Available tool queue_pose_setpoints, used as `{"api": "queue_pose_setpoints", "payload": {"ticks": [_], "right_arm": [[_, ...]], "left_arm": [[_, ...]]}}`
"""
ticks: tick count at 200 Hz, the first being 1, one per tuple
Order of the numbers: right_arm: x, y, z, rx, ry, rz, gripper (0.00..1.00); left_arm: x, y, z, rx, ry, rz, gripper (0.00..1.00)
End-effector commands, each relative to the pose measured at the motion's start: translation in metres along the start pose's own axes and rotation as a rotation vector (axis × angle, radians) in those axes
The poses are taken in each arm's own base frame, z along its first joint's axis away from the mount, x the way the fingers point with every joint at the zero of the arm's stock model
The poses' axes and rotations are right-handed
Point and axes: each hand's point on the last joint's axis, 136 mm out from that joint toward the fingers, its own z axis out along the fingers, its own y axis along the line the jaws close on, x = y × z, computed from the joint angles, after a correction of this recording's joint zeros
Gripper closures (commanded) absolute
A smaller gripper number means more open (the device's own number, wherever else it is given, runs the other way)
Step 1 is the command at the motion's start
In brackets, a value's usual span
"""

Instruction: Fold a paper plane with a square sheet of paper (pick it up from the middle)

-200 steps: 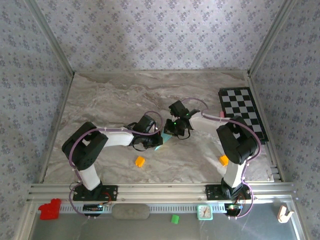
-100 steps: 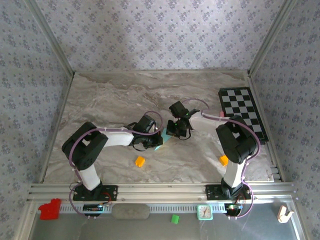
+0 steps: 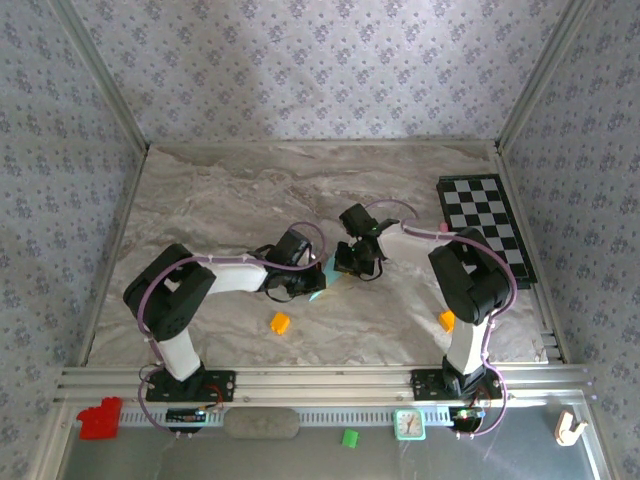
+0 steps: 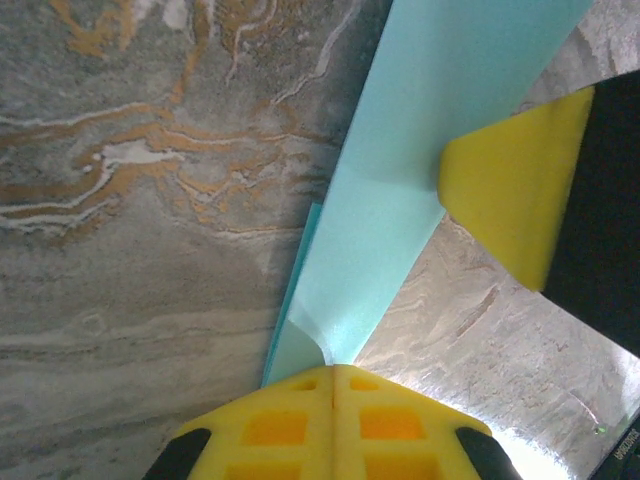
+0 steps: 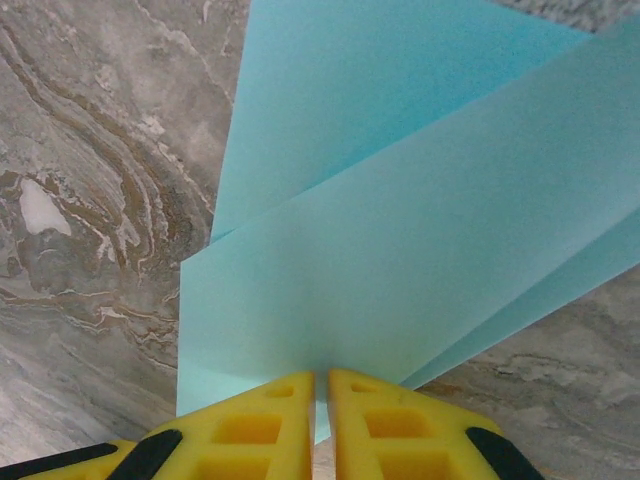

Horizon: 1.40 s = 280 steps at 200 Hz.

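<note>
The square sheet of paper (image 5: 400,220) is teal-blue and folded into overlapping layers, held low over the marble table between both arms. In the left wrist view a narrow creased strip of the paper (image 4: 400,200) runs into my left gripper (image 4: 333,372), whose yellow fingers are shut on its end. My right gripper (image 5: 321,380) is shut on the paper's edge, with a thin slit left between its fingers. From above, only a sliver of the paper (image 3: 320,288) shows between the left gripper (image 3: 304,282) and the right gripper (image 3: 351,264). The right gripper's yellow finger (image 4: 510,195) presses the strip.
One orange cube (image 3: 279,322) lies in front of the left arm, another (image 3: 447,320) beside the right arm's base. A checkered board (image 3: 485,225) lies at the right edge. On the front ledge are a red object (image 3: 99,417), a green cube (image 3: 349,437) and a small clock (image 3: 409,424).
The right arm's wrist and forearm have shifted slightly, nudging its gripper a little away from the left gripper. The left arm has stayed put. Both grips hold.
</note>
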Motion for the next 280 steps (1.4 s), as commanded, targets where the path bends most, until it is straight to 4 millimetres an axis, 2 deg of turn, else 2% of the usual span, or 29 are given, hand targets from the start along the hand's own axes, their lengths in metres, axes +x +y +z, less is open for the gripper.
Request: {"api": "queue_pose_setpoints", "payload": {"ticks": [1,29,89,118,144,159,178,233,280], "right_arm": [[0.012,-0.029,0.01,0.08,0.045,0.032,0.87],[0.014,-0.032,0.011,0.076,0.053,0.027,0.87],[0.01,-0.023,0.008,0.026,0.047,0.01,0.87],[0.001,-0.008,-0.003,-0.034,0.017,-0.012,0.87],[-0.013,0.014,-0.023,-0.098,-0.049,-0.053,0.87],[-0.02,0.019,-0.03,-0.093,-0.083,-0.077,0.86],[-0.026,0.017,-0.028,-0.061,-0.098,-0.084,0.86],[-0.036,-0.011,-0.019,0.055,-0.115,-0.049,0.87],[-0.031,-0.032,-0.008,0.099,-0.098,-0.011,0.87]], "left_arm": [[-0.011,-0.027,-0.013,0.078,-0.02,0.03,0.93],[-0.019,-0.033,-0.009,0.091,-0.027,0.03,0.9],[-0.018,-0.012,0.011,0.002,0.017,-0.017,0.93],[-0.009,-0.001,0.017,-0.031,0.052,-0.032,0.96],[-0.001,0.005,0.02,-0.058,0.08,-0.04,0.98],[0.002,0.009,0.02,-0.073,0.092,-0.044,0.99],[0.005,0.011,0.021,-0.078,0.097,-0.046,0.99],[0.006,0.014,0.022,-0.091,0.102,-0.056,0.99],[0.007,0.016,0.022,-0.094,0.103,-0.068,1.0]]}}
